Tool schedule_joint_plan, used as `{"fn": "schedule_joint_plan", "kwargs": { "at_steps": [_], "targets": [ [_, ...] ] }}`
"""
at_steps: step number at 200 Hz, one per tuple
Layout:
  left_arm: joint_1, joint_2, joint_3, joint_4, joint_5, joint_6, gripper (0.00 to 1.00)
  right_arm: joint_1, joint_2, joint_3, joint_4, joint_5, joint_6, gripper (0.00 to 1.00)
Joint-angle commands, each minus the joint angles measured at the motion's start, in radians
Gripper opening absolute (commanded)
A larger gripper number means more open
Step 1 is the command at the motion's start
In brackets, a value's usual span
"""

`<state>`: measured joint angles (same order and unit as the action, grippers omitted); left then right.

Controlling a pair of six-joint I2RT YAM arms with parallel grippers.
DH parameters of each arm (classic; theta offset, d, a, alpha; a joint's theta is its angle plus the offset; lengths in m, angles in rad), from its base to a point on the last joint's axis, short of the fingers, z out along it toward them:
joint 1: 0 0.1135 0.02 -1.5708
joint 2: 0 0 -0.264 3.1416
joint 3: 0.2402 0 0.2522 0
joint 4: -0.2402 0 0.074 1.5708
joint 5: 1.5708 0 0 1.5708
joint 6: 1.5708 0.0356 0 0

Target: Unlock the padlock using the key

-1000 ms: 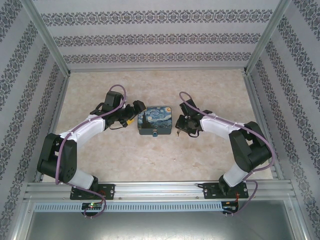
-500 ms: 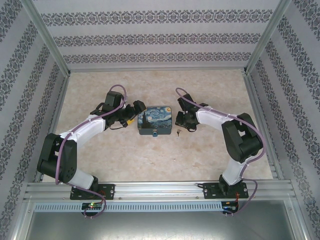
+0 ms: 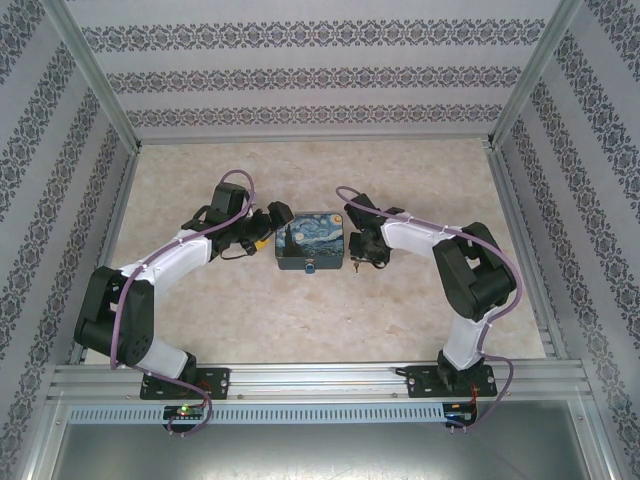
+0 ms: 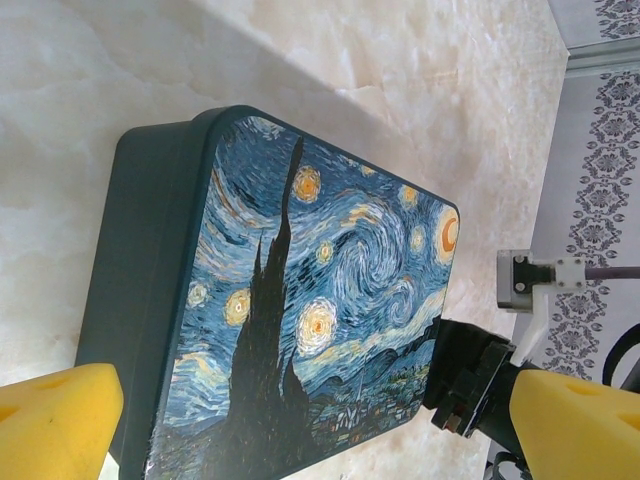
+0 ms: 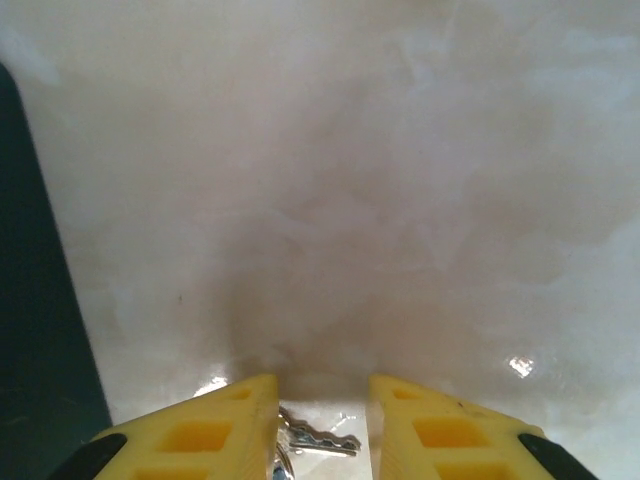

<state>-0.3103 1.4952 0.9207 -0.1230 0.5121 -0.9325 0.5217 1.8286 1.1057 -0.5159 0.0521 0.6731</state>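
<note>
Yellow fingers (image 5: 210,430) of the right gripper (image 5: 322,385) stand partly apart around the key (image 5: 318,440) lying on the bench (image 5: 400,200); whether they pinch it I cannot tell. Further out, the left gripper (image 4: 310,420) gapes wide beside the closed tin (image 4: 300,280), whose near side carries the padlock (image 3: 311,267).

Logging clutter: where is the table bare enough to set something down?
Bare: far table between tin and back wall; near strip before the arm bases. Crowded: around the tin, with left fingers, right fingers, key, padlock.

One tin (image 3: 311,238), one padlock (image 3: 311,268), one key (image 5: 322,440).
</note>
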Motion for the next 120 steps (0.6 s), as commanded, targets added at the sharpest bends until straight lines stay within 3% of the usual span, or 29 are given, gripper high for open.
{"fn": "schedule_joint_plan", "kwargs": {
  "at_steps": [1, 120],
  "targets": [
    [-0.016, 0.000, 0.020, 0.011, -0.013, -0.007, 1.00, 0.021, -0.001, -0.031, -0.038, 0.038, -0.029, 0.30],
    [-0.022, 0.002, 0.014, 0.025, -0.003, -0.009, 1.00, 0.024, -0.233, -0.255, -0.038, 0.062, 0.024, 0.30]
  ]
}}
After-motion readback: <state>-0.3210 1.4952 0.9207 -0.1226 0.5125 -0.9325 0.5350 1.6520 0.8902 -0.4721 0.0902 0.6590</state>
